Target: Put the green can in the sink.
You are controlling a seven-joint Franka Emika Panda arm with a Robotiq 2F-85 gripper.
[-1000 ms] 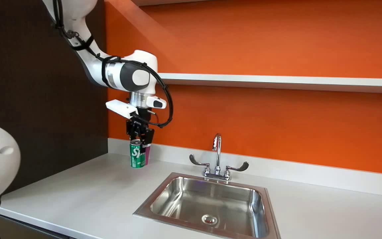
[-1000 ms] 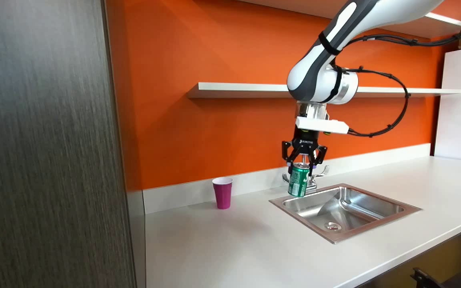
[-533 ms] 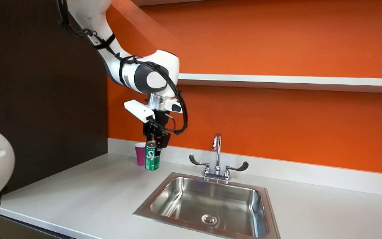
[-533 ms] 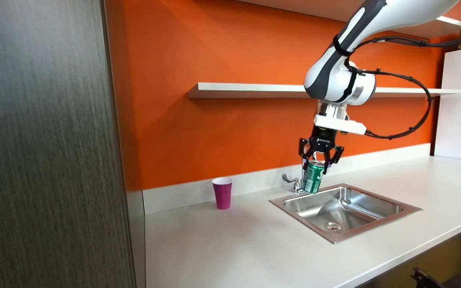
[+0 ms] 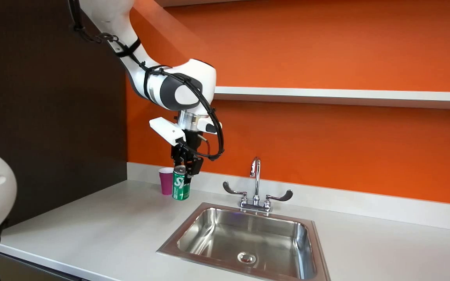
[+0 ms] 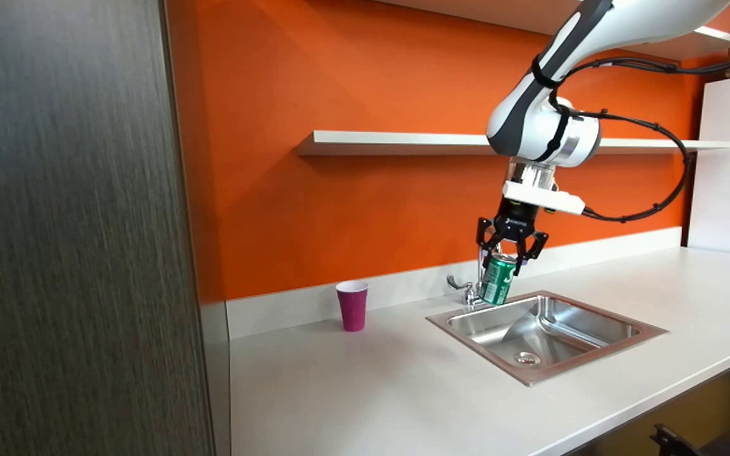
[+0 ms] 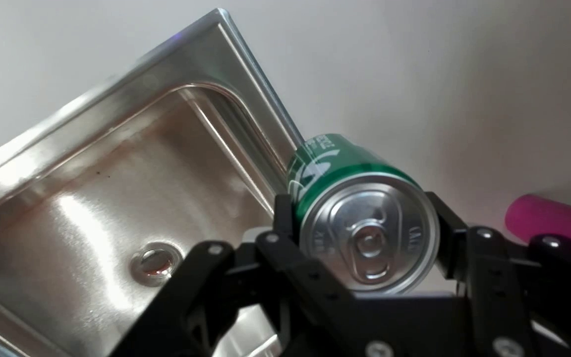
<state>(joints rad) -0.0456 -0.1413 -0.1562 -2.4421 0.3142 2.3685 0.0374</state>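
Hand [image 6: 502,265] is clamped on the green can [image 7: 365,218], one finger each side near its top. Can hangs below the hand, a bit tilted, up off the tabletop [image 5: 104,226]. Sink [image 5: 256,234] sits lower than the hand, left of it in wrist view; can overlaps its rim there, can't tell if directly above. In an exterior view, magenta cup [image 6: 352,309] stands upright, well apart from the hand. In an exterior view, faucet [image 5: 256,186] is right of the hand.
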